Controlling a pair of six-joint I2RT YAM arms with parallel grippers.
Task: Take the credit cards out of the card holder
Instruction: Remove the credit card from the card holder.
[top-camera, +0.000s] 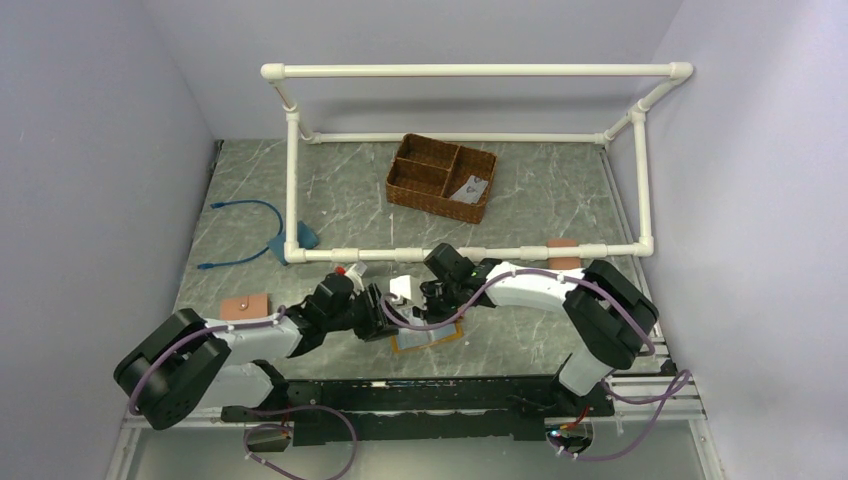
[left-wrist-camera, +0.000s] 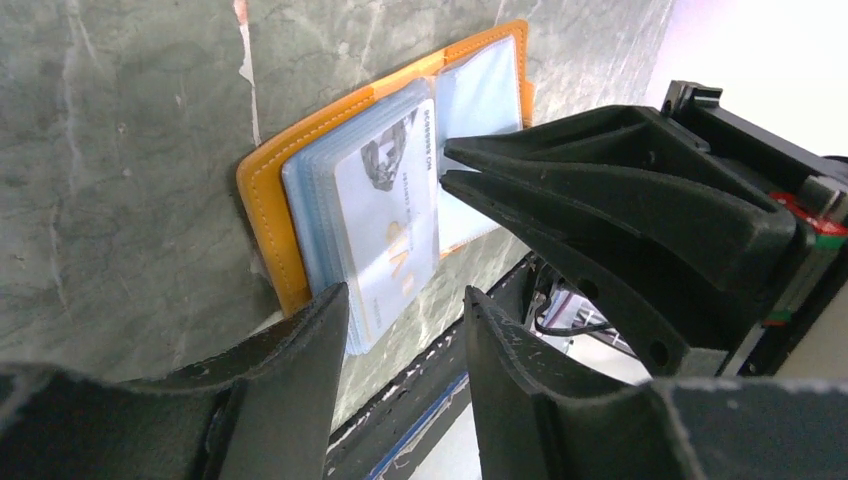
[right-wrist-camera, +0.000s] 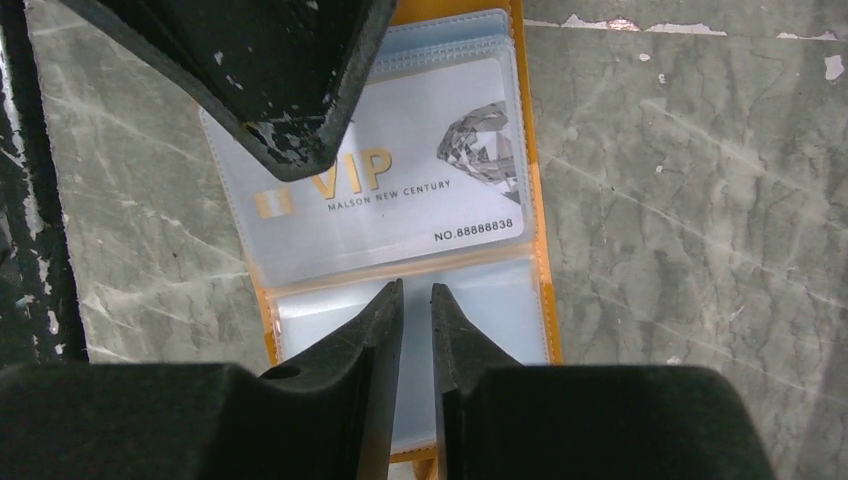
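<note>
Right gripper (right-wrist-camera: 417, 290), narrowed to a slit, sits at the top credit card (right-wrist-camera: 400, 190) edge, possibly catching only sleeve plastic. Left gripper (left-wrist-camera: 405, 295) hangs open. Card holder (left-wrist-camera: 262, 190) lies spread on the desk (right-wrist-camera: 680, 200) — if not pinned, it could lift with the card.

This is a robotics lab test cell, not a home or a shop. Plain pale-lilac panels (top-camera: 90, 150) wall in a grey marble-patterned table (top-camera: 560, 190) on three sides, and a white plastic pipe frame (top-camera: 470, 71) stands on it. The left arm (top-camera: 250, 335) and right arm (top-camera: 540, 285) are bolted to a black rail (top-camera: 420, 395) at the near edge, with purple cables (top-camera: 655, 393) trailing loose. A partitioned wicker basket (top-camera: 440, 178) and a blue cable (top-camera: 245, 203) lie about like props.
</note>
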